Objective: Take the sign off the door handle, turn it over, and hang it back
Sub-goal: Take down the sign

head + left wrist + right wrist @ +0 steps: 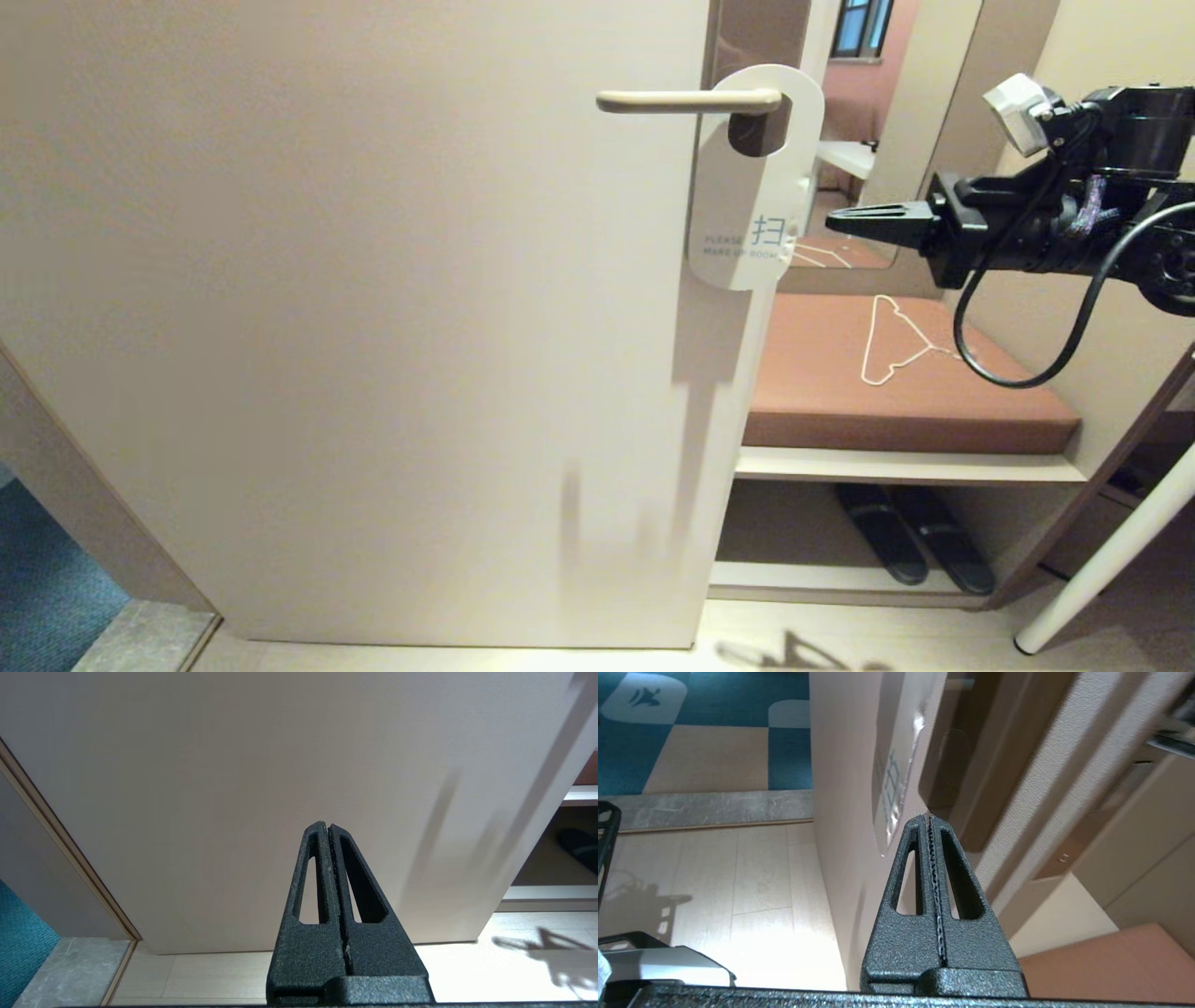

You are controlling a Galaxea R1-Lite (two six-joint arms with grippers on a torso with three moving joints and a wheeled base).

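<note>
The sign [752, 201] hangs on the door handle [686, 101] near the door's right edge, white "PLEASE MAKE UP ROOM" side facing me. My right gripper [831, 221] is shut and empty, level with the sign's lower part, a short way to its right and not touching it. In the right wrist view the sign [892, 779] shows edge-on just beyond the closed gripper [928, 817]. My left gripper [325, 825] is shut and empty, low in front of the door's bottom; it is out of the head view.
The beige door [373, 327] fills the left and middle. Right of it is a brown cushioned bench [896, 392] with a thin white wire hanger [892, 341], dark slippers [910, 541] on a shelf below, and a white table leg [1111, 551].
</note>
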